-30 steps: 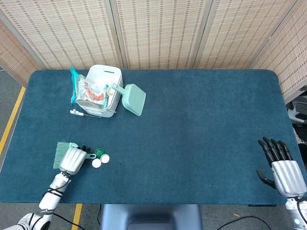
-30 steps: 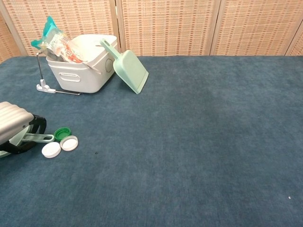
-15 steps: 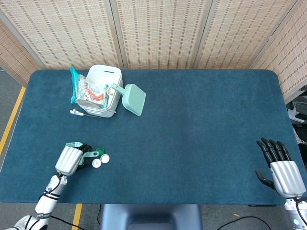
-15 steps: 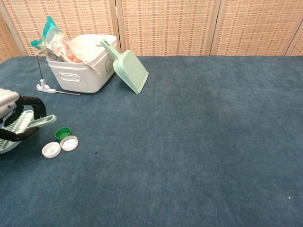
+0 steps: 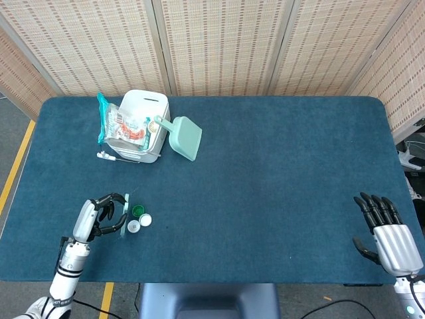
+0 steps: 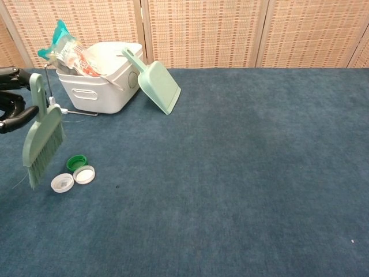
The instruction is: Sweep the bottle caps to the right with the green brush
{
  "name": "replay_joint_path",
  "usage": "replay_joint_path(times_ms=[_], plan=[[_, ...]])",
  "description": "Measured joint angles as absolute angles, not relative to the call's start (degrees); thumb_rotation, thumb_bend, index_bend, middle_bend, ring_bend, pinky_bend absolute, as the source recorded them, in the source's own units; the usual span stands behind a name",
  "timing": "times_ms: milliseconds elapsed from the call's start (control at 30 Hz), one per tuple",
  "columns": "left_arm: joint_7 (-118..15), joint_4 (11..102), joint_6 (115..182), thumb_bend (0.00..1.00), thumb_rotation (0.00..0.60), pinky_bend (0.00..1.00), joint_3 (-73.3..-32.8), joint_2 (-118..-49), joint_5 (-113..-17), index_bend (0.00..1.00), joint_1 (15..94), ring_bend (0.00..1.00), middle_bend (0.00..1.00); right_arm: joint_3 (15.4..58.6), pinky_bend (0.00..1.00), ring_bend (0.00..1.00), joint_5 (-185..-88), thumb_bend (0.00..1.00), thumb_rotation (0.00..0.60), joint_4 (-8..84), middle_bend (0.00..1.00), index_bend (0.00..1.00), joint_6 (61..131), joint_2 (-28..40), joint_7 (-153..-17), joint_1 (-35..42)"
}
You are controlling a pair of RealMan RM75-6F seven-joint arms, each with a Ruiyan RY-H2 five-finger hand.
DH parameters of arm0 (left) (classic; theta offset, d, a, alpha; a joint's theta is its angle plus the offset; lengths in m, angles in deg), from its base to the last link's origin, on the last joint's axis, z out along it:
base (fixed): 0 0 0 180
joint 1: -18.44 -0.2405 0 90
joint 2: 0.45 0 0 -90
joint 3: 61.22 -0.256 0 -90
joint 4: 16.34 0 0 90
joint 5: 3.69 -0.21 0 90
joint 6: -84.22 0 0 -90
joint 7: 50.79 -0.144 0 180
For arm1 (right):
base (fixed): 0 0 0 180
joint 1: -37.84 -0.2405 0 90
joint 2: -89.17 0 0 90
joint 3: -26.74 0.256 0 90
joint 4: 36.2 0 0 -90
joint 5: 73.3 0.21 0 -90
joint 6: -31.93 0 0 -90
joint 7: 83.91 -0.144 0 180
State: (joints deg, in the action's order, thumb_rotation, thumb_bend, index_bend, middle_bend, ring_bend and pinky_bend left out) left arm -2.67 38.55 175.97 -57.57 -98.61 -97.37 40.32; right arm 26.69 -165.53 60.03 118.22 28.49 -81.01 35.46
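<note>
My left hand [image 5: 95,215] [image 6: 10,98] grips the handle of the green brush [image 6: 42,136] [image 5: 124,221], which hangs bristles down just left of the caps. Three bottle caps lie together on the blue table at the front left: a green cap [image 6: 75,163] [image 5: 137,211] and two white caps [image 6: 84,173] [image 6: 61,183] [image 5: 145,219] [image 5: 133,226]. The bristle tips are close to the left white cap; contact is unclear. My right hand [image 5: 388,234] is held open above the table's front right corner, holding nothing, far from the caps.
A white bin [image 5: 147,109] [image 6: 109,83] stuffed with packets stands at the back left, with a green dustpan [image 5: 182,136] [image 6: 155,83] leaning against it. A thin white rod [image 6: 68,111] lies by the bin. The table's front edge [image 5: 212,282] is near both hands.
The left hand has turned and lifted the brush from lying flat on the table to upright, bristles down, beside the caps. The caps and right hand have not moved.
</note>
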Motion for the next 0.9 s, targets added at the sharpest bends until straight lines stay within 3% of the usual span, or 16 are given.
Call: replay_joint_path(times_ms=[300, 900], plan=[[0.9, 29.0, 175.8, 0.76, 0.600, 0.93, -56.5, -104.0, -95.9, 0.78, 40.7, 0.77, 0.92, 26.7, 0.00, 0.00, -165.6, 0.27, 0.600, 60.0, 0.01, 0.00, 118.4, 28.7, -81.5, 35.5], [4.6, 22.6, 173.2, 0.76, 0.600, 0.93, -57.4, -107.5, -95.1, 0.78, 41.8, 0.77, 0.92, 26.7, 0.00, 0.00, -165.6, 0.27, 0.600, 59.9, 0.01, 0.00, 118.3, 28.8, -81.8, 35.5]])
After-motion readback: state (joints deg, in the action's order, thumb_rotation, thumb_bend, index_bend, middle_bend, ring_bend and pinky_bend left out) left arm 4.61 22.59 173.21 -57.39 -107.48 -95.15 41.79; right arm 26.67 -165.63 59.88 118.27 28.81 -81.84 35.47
